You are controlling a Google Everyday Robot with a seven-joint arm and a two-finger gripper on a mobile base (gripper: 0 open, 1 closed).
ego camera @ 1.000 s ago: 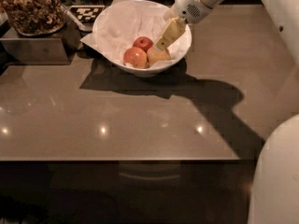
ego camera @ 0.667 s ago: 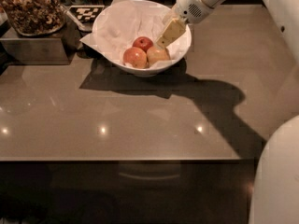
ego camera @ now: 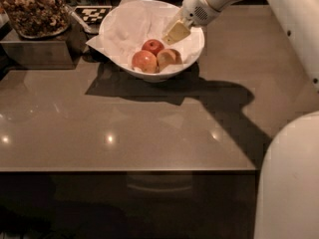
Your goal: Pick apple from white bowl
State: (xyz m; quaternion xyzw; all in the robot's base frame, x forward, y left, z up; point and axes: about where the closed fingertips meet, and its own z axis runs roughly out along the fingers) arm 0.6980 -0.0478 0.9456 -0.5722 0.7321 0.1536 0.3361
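Observation:
The white bowl [ego camera: 158,76] stands at the back of the table, lined with crumpled white paper. In it lie three apples. The pale yellowish-tan apple [ego camera: 168,58] is at the right, a red-orange apple [ego camera: 144,61] at the front left, and a small dark red apple [ego camera: 153,46] behind them. My gripper [ego camera: 175,33] hangs inside the bowl's right half, just above and behind the pale apple. It holds nothing that I can see. The arm reaches in from the upper right.
A glass jar of brown nuts [ego camera: 32,9] stands on a dark box at the back left. A checkered marker card [ego camera: 92,14] lies left of the bowl. The robot's white body [ego camera: 289,183] fills the right front. The brown tabletop [ego camera: 124,128] extends forward to its front edge.
The gripper has moved slightly, back and to the left, away from the pale apple. All three apples lie where they were.

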